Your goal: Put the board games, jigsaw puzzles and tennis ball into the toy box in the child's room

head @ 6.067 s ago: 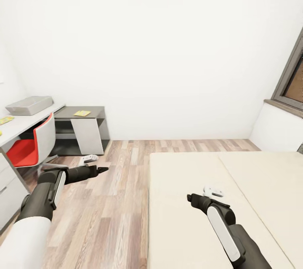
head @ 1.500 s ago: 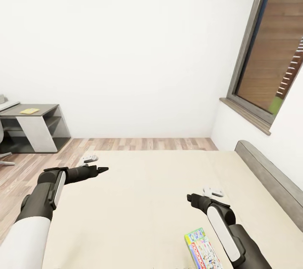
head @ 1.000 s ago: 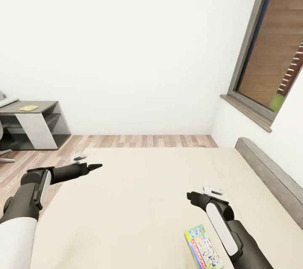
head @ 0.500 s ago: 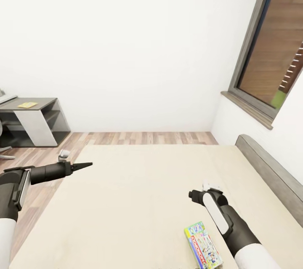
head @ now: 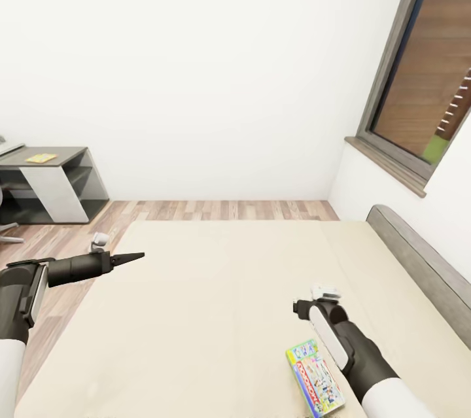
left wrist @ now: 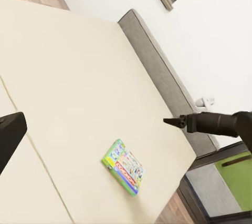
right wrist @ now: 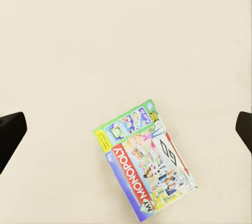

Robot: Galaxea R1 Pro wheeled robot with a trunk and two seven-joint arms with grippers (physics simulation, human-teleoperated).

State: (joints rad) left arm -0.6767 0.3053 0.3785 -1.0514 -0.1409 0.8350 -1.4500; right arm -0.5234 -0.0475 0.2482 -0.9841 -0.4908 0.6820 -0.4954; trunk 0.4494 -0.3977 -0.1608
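Note:
One board game [head: 315, 386], a flat box with bright print reading "MONOPOLY", lies flat on the beige bed [head: 216, 287] near its front right. It also lies below my right wrist camera as the board game [right wrist: 147, 161], and the left wrist view has the board game [left wrist: 124, 166] on the bed [left wrist: 79, 77]. My right gripper [head: 297, 305] hovers above and just beyond the box, open, holding nothing. In the left wrist view the right gripper [left wrist: 170, 122] hangs over the far side of the bed. My left gripper [head: 136, 256] is stretched out over the bed's left edge, open and empty.
A dark grey side unit [head: 46, 186] with a yellow item [head: 41, 158] on top stands at the far left wall. Wood-plank floor [head: 222, 210] runs between bed and wall. A grey headboard [head: 418, 267] and a window [head: 425, 78] bound the right side.
The view turned right from the desk to the bed, bringing the board game into sight. In the last second my left arm swung out leftwards and my right arm drew back over the game.

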